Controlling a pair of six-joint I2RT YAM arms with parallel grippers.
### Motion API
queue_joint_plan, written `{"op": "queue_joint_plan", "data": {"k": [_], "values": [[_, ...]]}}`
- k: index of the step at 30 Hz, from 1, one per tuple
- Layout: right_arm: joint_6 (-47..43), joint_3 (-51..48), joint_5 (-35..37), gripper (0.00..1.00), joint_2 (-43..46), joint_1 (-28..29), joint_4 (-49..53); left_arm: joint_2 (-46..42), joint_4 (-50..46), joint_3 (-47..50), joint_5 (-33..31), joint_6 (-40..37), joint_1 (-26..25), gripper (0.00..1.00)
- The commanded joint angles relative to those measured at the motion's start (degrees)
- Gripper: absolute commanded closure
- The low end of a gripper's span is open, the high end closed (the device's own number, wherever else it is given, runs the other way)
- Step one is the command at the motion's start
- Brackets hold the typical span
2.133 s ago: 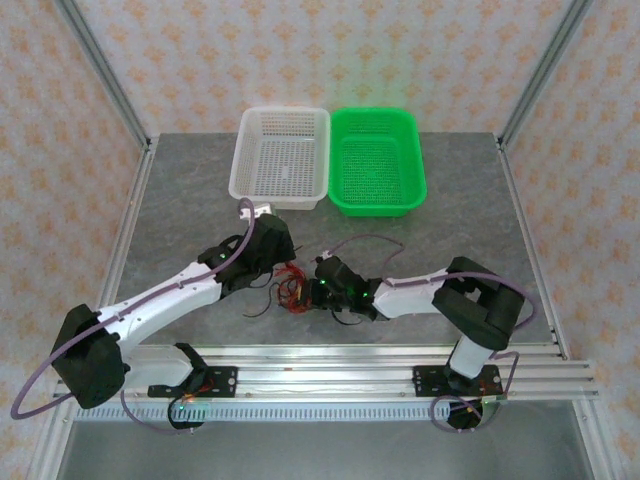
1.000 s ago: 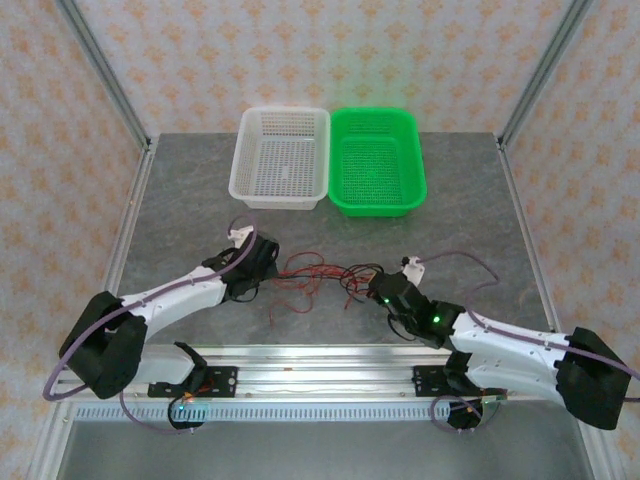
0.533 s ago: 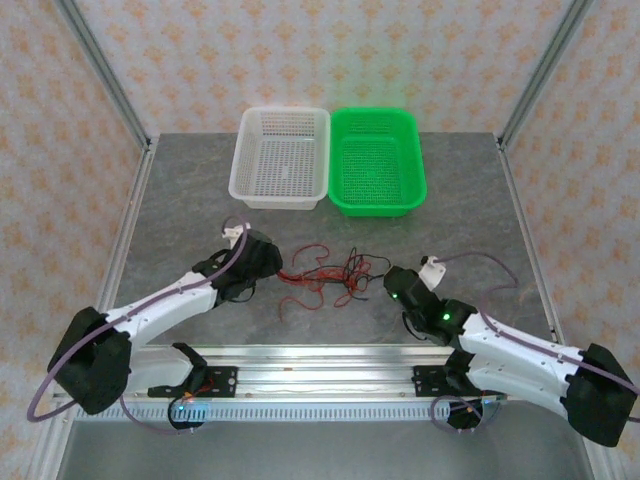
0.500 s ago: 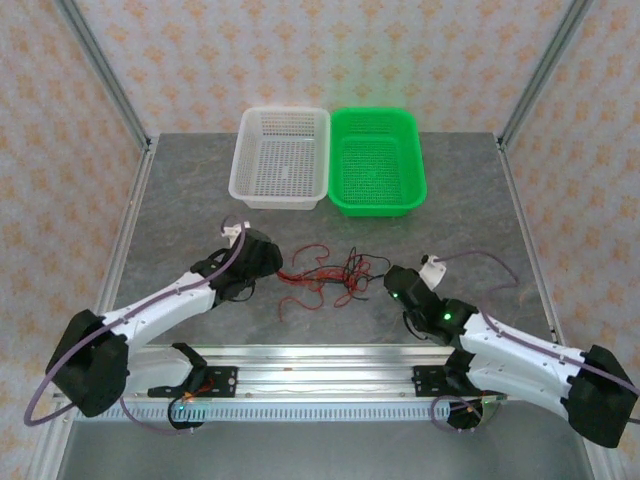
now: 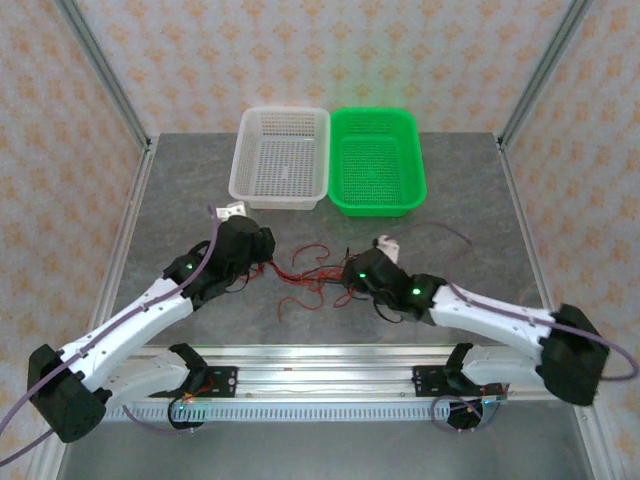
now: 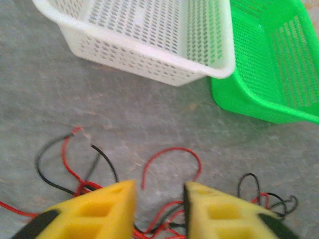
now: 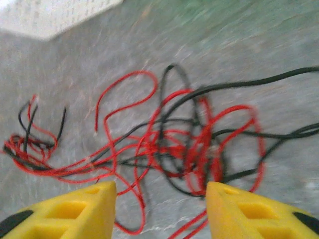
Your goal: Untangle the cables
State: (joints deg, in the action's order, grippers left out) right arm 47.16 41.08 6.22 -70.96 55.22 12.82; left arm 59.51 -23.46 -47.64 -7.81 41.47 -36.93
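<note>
Between the blocky yellow fingers of the left gripper point(image 6: 159, 191), which stand apart and clamp nothing, a few thin red and black strands of the cables point(image 6: 174, 148) cross the grey, stone-mottled tabletop point(image 6: 149, 119). Just ahead of its tips one red wire bends into an open arch. To the gripper's left a black loop and a red one curl together. To its right lies a small black coil. Farther ahead stands a white basket point(image 6: 149, 64) of slotted plastic, and just beside that, to the right, a green basket point(image 6: 259, 99) with a fine mesh wall.

The right gripper point(image 7: 160, 199) is also released, with its hollowed yellow fingers spread wide. A couple of red strands reach into the gap. Directly ahead of it sits the densest knot of the cables point(image 7: 172, 144), glossy red loops laced through with black, though this view is blurred.

From above, the cables point(image 5: 310, 275) lie as a loose tangle between the left gripper point(image 5: 266, 262) and the right gripper point(image 5: 346, 272), which face each other across it.
</note>
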Motion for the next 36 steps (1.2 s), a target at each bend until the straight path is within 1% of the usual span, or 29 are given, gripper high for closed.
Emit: {"op": "queue_joint_plan", "data": {"k": [1, 2, 3, 6, 9, 12, 15, 18, 23, 27, 31, 36], "values": [[-1.69, 5.67, 0.87, 0.56, -6.28, 1.95, 0.68, 3.32, 3.84, 1.57, 1.39, 1.68, -3.25, 0.96], [-1.89, 6.29, 0.52, 0.58, -7.59, 2.02, 0.02, 4.43, 6.09, 2.3, 2.13, 2.29, -4.08, 0.99], [-1.89, 6.84, 0.21, 0.61, -8.85, 2.05, -0.63, 6.02, 8.75, 3.15, 2.8, 2.95, -4.98, 1.0], [-1.73, 7.52, 0.42, 0.63, -11.14, 2.02, -1.84, 10.05, 15.63, 5.42, 3.77, 5.09, -6.01, 1.0], [-1.46, 7.19, 1.04, 0.64, -13.45, 1.92, -2.75, 13.1, 18.27, 7.38, 0.62, 7.07, -5.97, 1.0], [-1.31, 5.42, -0.15, 0.66, -15.5, 1.41, -5.46, 15.68, 19.7, 8.85, -3.46, 7.05, -5.34, 1.0], [-1.02, 3.22, 0.04, 0.68, -16.15, 0.03, -7.44, 17.43, 22.85, 11.46, -3.69, 6.53, -2.78, 1.0], [-1.18, 1.7, 1.43, 0.7, -15.84, -1.82, -7.13, 18.4, 25.81, 14.68, -2.99, 6.6, -0.17, 1.0], [-2.02, -1.76, 3.52, 0.71, -14.56, -5.42, -6.36, 20.87, 30.25, 19.73, -2.75, 6.55, 2.42, 1.0], [-2.57, -6.4, 2.16, 0.75, -13.55, -9.46, -8.18, 24.84, 34.11, 23.5, -2.07, 6.54, 4.43, 1.0], [-2.93, -10.57, 1.25, 0.79, -12.19, -13.07, -9.57, 26.66, 36.92, 25.48, -0.77, 6.51, 4.93, 1.0], [-3.47, -14.16, 1.87, 0.82, -8.31, -17.38, -8.77, 25.61, 37.53, 25.08, 0.9, 5.74, 4.94, 1.0]]}}
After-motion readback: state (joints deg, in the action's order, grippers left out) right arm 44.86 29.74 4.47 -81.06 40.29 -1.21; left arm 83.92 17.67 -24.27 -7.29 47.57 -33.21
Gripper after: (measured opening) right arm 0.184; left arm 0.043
